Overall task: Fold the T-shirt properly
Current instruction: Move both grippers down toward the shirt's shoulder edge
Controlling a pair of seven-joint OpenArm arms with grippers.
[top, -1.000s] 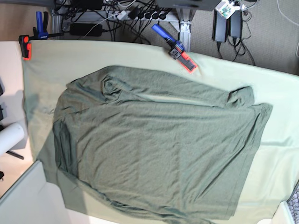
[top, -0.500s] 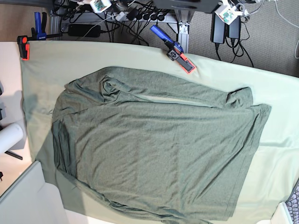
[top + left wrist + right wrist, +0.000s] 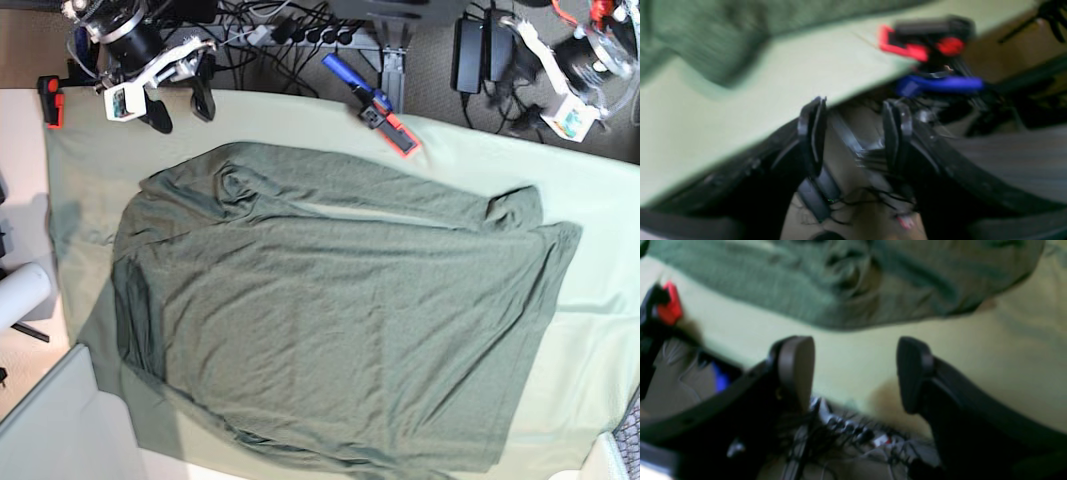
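The T-shirt (image 3: pixel 330 310) is dark grey-green and lies spread flat and wrinkly on the pale mint table cloth (image 3: pixel 90 150), with sleeves at the far left and far right. My right gripper (image 3: pixel 180 108) hovers open over the cloth's far edge, just beyond the shirt's left sleeve. In the right wrist view it (image 3: pixel 853 346) is empty, with the shirt (image 3: pixel 840 283) ahead of it. My left arm (image 3: pixel 575 75) is beyond the far right edge. Its gripper (image 3: pixel 856 103) is open and empty off the table edge, with the shirt (image 3: pixel 706 33) at the upper left.
A blue and red clamp (image 3: pixel 380 112) grips the far table edge; it also shows in the left wrist view (image 3: pixel 923 46). A red clamp (image 3: pixel 50 100) sits at the far left corner. Cables and power bricks (image 3: pixel 480 50) lie behind the table. A white roll (image 3: pixel 20 295) is at the left.
Both arms have come into the base view at the far edge, one at top left and one at top right. The T-shirt has not moved.
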